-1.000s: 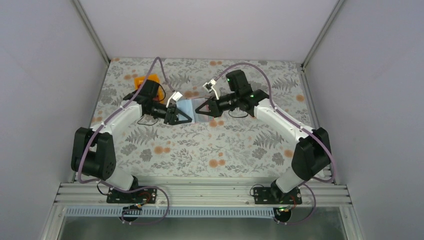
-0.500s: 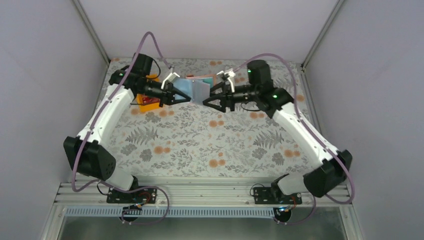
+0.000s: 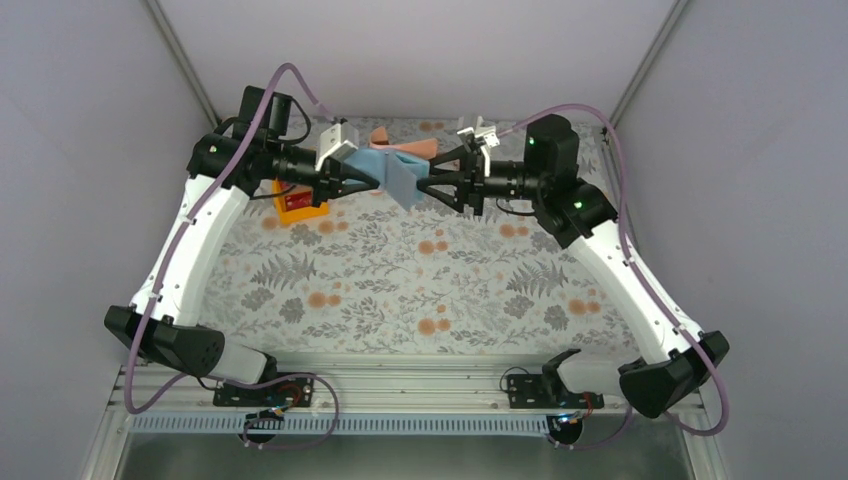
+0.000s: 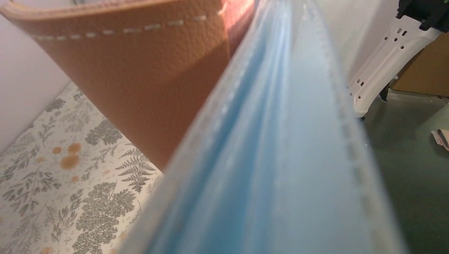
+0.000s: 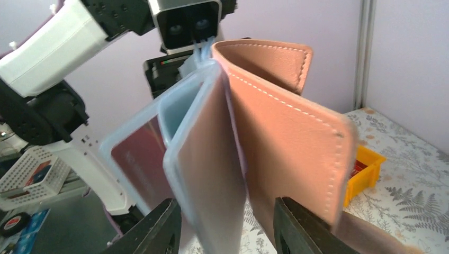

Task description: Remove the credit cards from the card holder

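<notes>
**Card holder up in the air, fanned open between both hands**

Both arms are stretched to the far side of the bench, and the card holder hangs between them, well clear of the floral surface. The left hand comes in from the left and its fingers narrow to a point on the holder's edge. That hand has it gripped, though its own camera sees only tan leather and blue lining pressed right up against the lens.

The right hand meets it from the other side. Its wrist camera shows the holder standing on end and spread like a fan: the tan cover on the right, a blue-edged leaf in the middle and a clear pocket on the left. The two dark fingers stand fairly wide, one outside the blue-edged leaf and the other down by the tan cover. Whether they are pressing or only straddling, I cannot tell.

One red credit card sits inside that clear pocket, fully in. No other card in the holder can be made out from here.

On the bench below the left arm sits the orange tray, with a second red card lying in it, too small to read
</notes>
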Action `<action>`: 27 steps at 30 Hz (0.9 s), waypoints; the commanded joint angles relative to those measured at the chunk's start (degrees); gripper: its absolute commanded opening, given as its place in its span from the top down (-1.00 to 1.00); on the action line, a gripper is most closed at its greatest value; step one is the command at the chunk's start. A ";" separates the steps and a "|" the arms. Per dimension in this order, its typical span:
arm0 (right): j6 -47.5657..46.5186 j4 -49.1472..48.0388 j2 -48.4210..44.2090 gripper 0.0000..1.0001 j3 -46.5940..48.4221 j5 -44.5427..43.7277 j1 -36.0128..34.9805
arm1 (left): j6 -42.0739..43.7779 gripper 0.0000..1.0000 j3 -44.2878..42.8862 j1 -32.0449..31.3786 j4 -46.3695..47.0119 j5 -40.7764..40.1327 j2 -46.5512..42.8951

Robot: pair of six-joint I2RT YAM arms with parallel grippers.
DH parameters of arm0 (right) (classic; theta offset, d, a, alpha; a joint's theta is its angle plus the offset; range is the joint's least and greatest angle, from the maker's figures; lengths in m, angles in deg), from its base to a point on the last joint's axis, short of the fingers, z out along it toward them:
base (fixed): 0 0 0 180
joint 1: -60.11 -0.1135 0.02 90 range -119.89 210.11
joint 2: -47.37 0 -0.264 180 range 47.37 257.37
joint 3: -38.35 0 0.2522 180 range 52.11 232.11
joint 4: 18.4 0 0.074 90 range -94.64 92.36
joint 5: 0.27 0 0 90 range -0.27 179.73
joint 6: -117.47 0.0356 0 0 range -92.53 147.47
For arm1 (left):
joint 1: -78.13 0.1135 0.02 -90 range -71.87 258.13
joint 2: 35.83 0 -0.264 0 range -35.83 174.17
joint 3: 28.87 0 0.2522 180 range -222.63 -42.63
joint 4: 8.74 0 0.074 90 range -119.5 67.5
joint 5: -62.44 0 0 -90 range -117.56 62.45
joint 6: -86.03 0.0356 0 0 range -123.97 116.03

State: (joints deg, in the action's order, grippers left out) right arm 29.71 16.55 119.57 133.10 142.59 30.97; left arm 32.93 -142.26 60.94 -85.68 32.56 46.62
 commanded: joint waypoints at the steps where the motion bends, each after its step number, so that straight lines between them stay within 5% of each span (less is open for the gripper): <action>1: 3.35 -4.05 -0.29 0.08 1.12 -7.25 -2.84 | -0.52 0.95 -1.39 -0.53 0.95 0.83 -0.55; 10: 6.84 -8.38 -1.44 0.31 -1.75 -17.46 -6.97 | -1.68 0.95 -0.58 -0.54 2.04 1.91 -1.06; 22: 6.48 -8.21 3.89 -0.17 2.42 -25.53 -14.33 | -2.63 0.95 0.33 -0.56 2.80 3.00 -0.80; 27: 8.51 -6.30 7.96 0.17 6.20 -29.91 -14.71 | -2.60 0.95 1.10 -0.56 2.83 4.49 -0.56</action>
State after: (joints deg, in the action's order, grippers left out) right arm 36.53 10.39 124.38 135.31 118.92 16.98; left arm 29.91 -141.67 60.77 -83.69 32.52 46.62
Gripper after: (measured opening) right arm 0.477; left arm 0.069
